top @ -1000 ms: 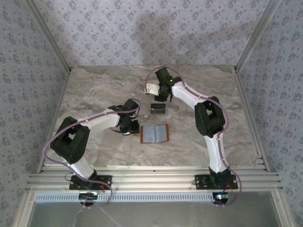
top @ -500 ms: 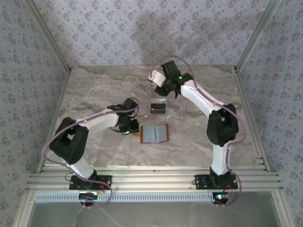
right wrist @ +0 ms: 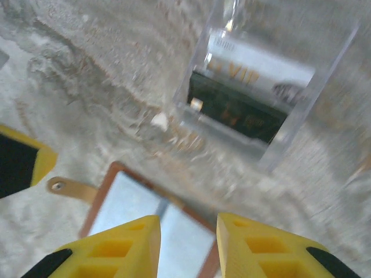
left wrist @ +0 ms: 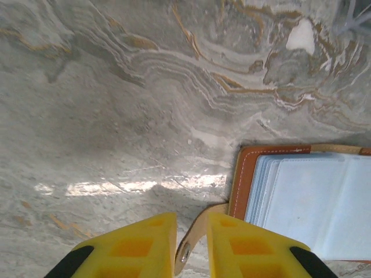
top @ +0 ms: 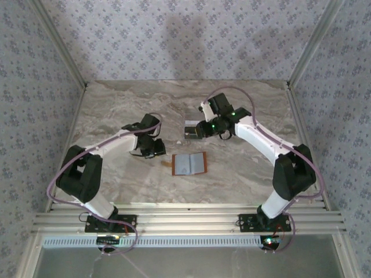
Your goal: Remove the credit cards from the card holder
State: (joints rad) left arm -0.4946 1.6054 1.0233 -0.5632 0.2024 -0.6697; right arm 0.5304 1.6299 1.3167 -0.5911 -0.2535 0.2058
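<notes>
The card holder [top: 189, 164] lies open on the marble table, pale blue face up; it also shows in the left wrist view [left wrist: 313, 202] and the right wrist view [right wrist: 133, 202]. Its tan strap [left wrist: 200, 229] lies on the table below my left gripper, clear of its fingers. That gripper [top: 156, 153] is at the holder's left edge, narrowly open. A dark credit card [right wrist: 237, 110] and a whitish one [right wrist: 255, 63] lie in the clear tray [right wrist: 232, 139]. My right gripper [right wrist: 188, 231] hovers open and empty over the tray, behind the holder.
The left gripper's finger [right wrist: 20, 165] shows at the left edge of the right wrist view. Patterned walls and metal rails enclose the table on three sides. Bare marble lies left of the holder [left wrist: 116, 116].
The right arm has swung forward from the back of the table to just above the tray. A whitish card still lies in the tray. The left gripper has shifted slightly back and left.
</notes>
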